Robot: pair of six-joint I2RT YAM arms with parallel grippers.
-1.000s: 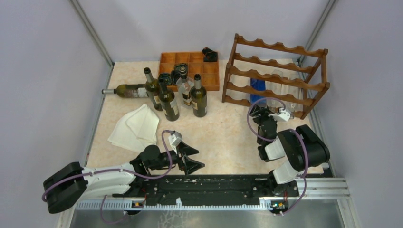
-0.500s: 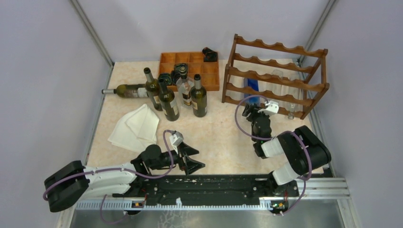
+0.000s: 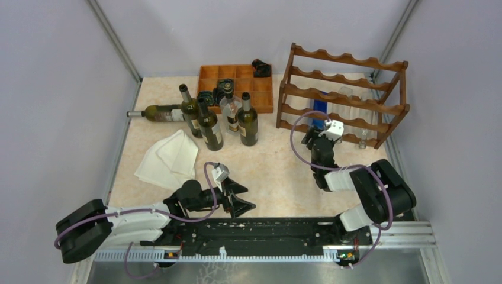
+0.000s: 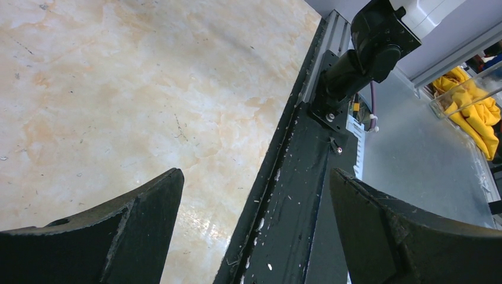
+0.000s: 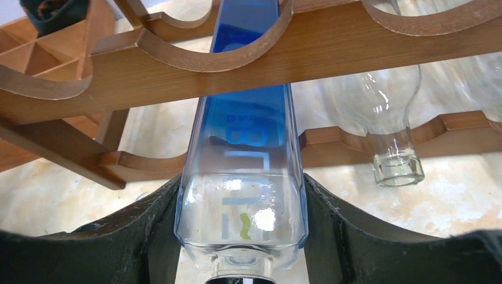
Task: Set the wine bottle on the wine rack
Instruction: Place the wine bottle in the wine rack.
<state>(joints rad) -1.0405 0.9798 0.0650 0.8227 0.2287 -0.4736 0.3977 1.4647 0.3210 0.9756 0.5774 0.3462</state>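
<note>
The wine bottle [image 5: 243, 177], clear glass tinted blue with flat sides, lies lengthwise in a low tier of the wine rack [image 3: 346, 89], its body passing under one scalloped rail and over a lower one, its neck end pointing out toward the arms. The right end effector [image 5: 241, 231] is about half open and grips the bottle at its shoulder, one dark finger pressed against each flat side. Whether the bottle's weight already bears on the lower rail cannot be told. Just beside it in the same tier lies a clear glass bottle [image 5: 385, 112], mouth outward. The left end effector [image 4: 254, 225] hangs wide open and holds nothing, low over the near edge of the tabletop [image 3: 278, 171] above the black mounting rail [image 3: 266, 231]. Left of the rack an orange-brown compartment tray [image 3: 237, 74] holds a few black items. In front of it stand several dark bottles [image 3: 247, 121], with one more dark bottle [image 3: 160, 112] lying on its side, and a folded white cloth [image 3: 169, 157] nearer the arms. The tabletop is beige and marbled; pale grey walls enclose it.
</note>
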